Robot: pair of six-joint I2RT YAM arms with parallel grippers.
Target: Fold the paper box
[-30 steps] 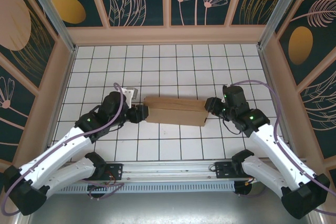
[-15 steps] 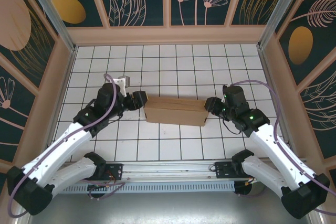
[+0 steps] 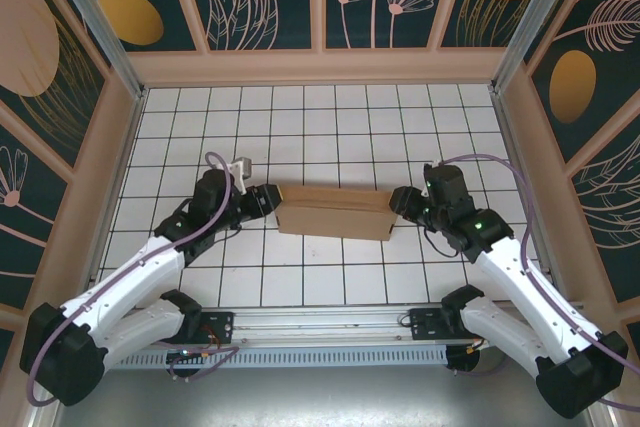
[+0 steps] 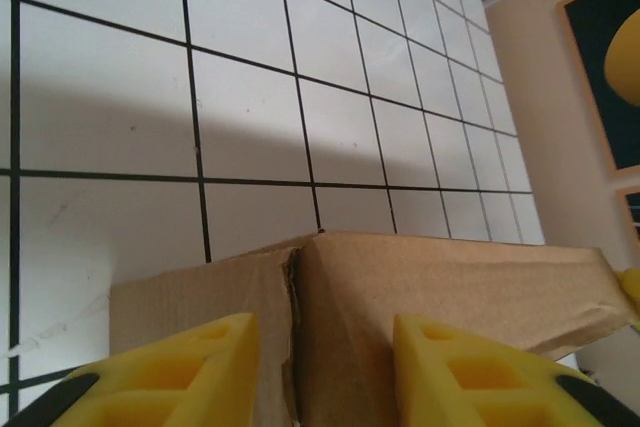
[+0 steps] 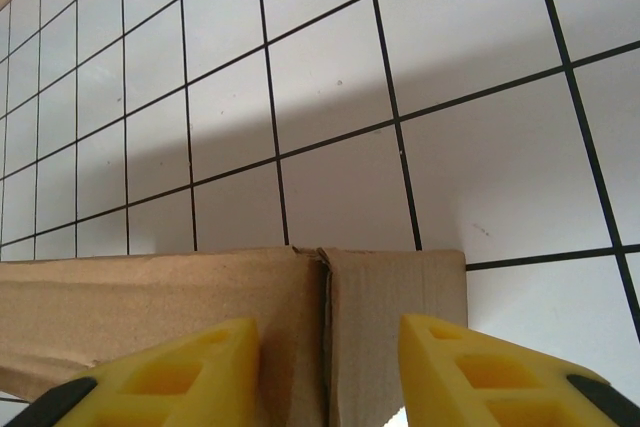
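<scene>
Swinging back in from a higher, drawn-off pose, the left gripper [image 3: 262,199] now meets the left end of the paper box [image 3: 335,212], while the right gripper [image 3: 400,202] stays against the right end. Both pairs of fingers [image 4: 190,372] stand parted, clamping nothing. Each pair straddles a corner seam, probably to brace the ends so the walls sit square. The box lies mid-surface [image 3: 300,127], a shallow, closed-looking rectangle of plain brown cardboard, slightly creased.
</scene>
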